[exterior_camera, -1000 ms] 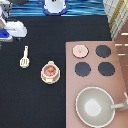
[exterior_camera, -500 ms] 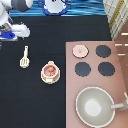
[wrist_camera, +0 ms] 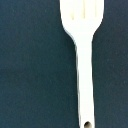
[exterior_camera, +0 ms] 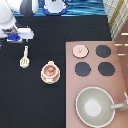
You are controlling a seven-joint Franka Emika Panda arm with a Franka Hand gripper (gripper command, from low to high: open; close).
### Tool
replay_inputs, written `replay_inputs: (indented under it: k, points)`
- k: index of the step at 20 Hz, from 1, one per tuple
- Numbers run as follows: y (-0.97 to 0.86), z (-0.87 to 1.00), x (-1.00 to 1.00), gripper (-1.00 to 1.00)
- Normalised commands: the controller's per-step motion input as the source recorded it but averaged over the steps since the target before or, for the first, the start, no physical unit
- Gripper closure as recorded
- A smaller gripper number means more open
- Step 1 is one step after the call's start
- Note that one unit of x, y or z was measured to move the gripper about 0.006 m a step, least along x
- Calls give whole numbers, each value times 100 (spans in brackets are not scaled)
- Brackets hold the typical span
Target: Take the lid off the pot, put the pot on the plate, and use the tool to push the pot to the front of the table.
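The pot [exterior_camera: 50, 70], uncovered and with reddish-orange balls inside, stands on the cream plate [exterior_camera: 50, 80] on the black table [exterior_camera: 30, 105], left of the stove. The pinkish-tan lid [exterior_camera: 79, 50] lies on the stove's upper-left burner spot. The cream-white tool [exterior_camera: 24, 56] lies flat on the table, up and to the left of the pot, with its blade toward the exterior view's bottom. My gripper [exterior_camera: 15, 36] hovers at the exterior view's upper left, just above the tool's handle end. The wrist view shows the tool [wrist_camera: 82, 55] close below, its slotted blade and handle hole plain.
The brownish-pink stove [exterior_camera: 120, 80] fills the exterior view's right side, with three bare black burners [exterior_camera: 103, 50]. A large grey sink basin with a faucet sits at its lower end. A blue and white object [exterior_camera: 54, 7] stands at the top edge.
The arm has shifted slightly rightward at the upper left, closer to the tool. The pot, plate, lid and tool have not moved.
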Motion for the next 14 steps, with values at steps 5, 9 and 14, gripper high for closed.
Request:
replay_inputs:
  k: [5,9,14]
  points:
    - [-30,-45,20,-100]
    - [-30,-51,27,-100]
    - [-18,-51,21,-100]
